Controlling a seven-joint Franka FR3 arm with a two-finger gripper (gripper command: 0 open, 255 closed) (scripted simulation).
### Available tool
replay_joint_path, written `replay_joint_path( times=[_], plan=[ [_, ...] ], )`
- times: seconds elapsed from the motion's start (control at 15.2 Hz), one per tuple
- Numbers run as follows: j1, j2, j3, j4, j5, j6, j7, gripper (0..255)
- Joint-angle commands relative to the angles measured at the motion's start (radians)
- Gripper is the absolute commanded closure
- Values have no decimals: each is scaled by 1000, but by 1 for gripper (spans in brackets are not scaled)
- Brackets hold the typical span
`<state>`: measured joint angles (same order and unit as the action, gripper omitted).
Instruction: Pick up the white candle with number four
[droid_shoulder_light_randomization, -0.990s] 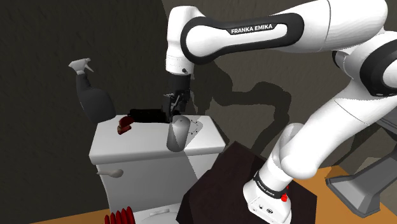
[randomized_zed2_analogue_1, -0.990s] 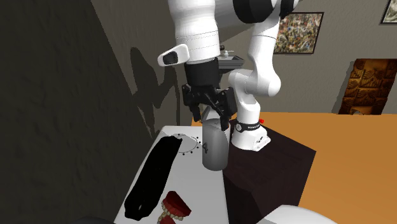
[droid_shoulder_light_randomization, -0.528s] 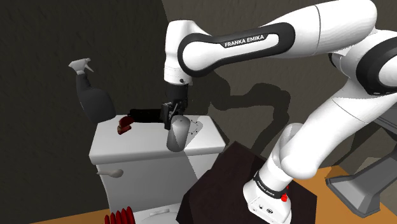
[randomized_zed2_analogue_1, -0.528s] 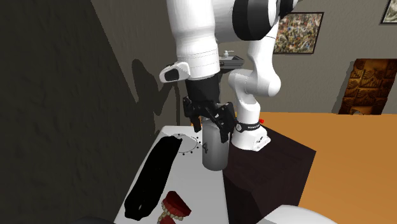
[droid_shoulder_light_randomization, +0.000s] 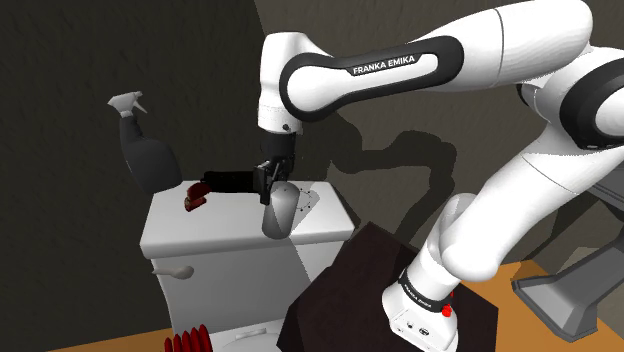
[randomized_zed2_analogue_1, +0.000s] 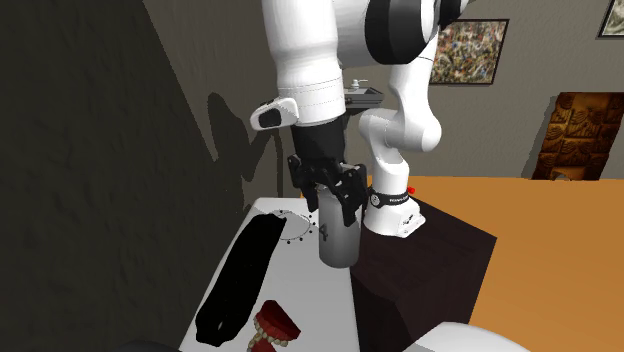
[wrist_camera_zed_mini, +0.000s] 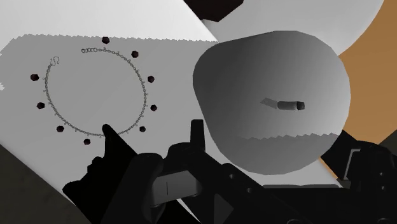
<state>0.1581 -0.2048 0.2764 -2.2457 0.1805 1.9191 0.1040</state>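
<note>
Lowered since a second ago, the pincer (droid_shoulder_light_randomization: 270, 186) now meets the candle (droid_shoulder_light_randomization: 277, 214) standing on the tank lid (droid_shoulder_light_randomization: 200, 235). Second exterior view: same contact at its top. Wrist view: candle beside necklace (wrist_camera_zed_mini: 102, 50); grip cannot be told. Grasp judged imminent.

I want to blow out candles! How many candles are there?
1. The grey candle stands on the toilet tank lid, by the gripper, beside a beaded chain. More might hide behind the arm.

No numeral could be made out on the grey candle (randomized_zed2_analogue_1: 338, 240), and the shoulder view's lower edge cut off a red ribbed object (droid_shoulder_light_randomization: 190, 342).
</note>
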Motion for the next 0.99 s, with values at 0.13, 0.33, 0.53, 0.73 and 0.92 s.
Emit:
replay_joint_path(
  times=[0.13, 0.33, 0.53, 0.73, 0.92],
  plan=[
    [0, -3, 0, 9, 0, -14, 2, 255],
    [0, -14, -3, 39, 0, -55, 5, 255],
    [-1, -24, -6, 70, -1, -96, 7, 255],
    [-2, -32, -9, 103, -2, -136, 11, 255],
    [-3, -38, -11, 138, -3, -177, 14, 255]
  ],
)
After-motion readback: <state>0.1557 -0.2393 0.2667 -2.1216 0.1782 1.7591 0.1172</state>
